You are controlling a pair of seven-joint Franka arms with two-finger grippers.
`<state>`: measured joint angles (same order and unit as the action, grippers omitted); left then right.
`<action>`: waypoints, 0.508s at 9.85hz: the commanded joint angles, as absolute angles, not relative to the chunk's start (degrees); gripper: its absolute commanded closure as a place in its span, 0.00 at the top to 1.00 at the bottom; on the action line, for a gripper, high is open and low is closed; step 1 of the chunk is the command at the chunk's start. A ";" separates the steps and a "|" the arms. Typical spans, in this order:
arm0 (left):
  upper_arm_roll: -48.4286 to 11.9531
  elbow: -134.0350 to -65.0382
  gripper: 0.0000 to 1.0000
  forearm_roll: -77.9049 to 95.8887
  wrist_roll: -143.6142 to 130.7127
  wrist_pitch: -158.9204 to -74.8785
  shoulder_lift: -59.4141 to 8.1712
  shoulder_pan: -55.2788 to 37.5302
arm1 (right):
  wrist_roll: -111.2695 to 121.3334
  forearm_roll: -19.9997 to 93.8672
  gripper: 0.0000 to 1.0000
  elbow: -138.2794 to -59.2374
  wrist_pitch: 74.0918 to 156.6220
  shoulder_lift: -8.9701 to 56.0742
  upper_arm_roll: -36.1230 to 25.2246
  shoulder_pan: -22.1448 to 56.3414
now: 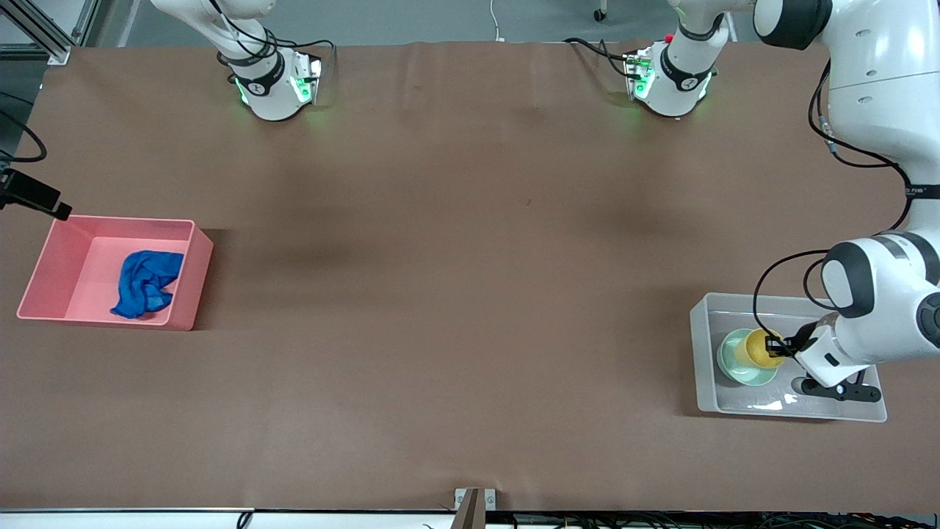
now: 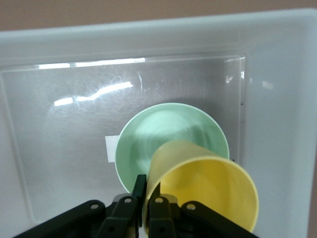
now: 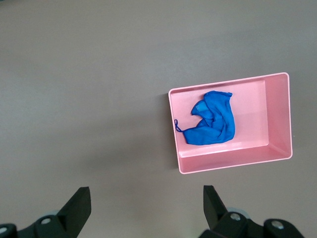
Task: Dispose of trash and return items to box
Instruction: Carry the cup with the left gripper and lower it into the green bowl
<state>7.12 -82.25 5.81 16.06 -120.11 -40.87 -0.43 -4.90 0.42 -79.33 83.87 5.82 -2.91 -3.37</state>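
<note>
Left gripper pinching yellow cup over green bowl in clear box; right gripper spread, waiting.

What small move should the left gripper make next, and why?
Probably open and let go of the cup. The left gripper pinches the cup's rim over the bowl, which already sits in the clear box. The rag lies in the pink bin, and the right gripper hangs open above the table near it, so only the release seems left.
</note>
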 commanded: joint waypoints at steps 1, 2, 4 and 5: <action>7.56 -82.88 0.22 7.12 18.54 -119.88 -42.27 -0.26 | -4.22 0.79 1.00 -80.24 83.94 5.10 -2.46 -4.04; 7.56 -82.71 0.69 7.38 18.54 -120.14 -42.45 -0.26 | -4.22 0.79 1.00 -80.24 83.94 5.10 -2.46 -4.04; 7.56 -82.44 0.97 7.12 18.46 -120.32 -40.79 -0.44 | -4.22 0.79 1.00 -80.24 83.94 5.10 -2.46 -4.13; 7.56 -82.79 0.99 6.68 17.59 -120.32 -38.00 -0.35 | -4.22 0.79 1.00 -80.24 83.94 5.10 -2.46 -4.13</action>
<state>7.12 -81.71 6.11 17.13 -120.30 -40.30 -0.10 -4.89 0.42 -79.33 83.87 5.81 -2.92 -3.38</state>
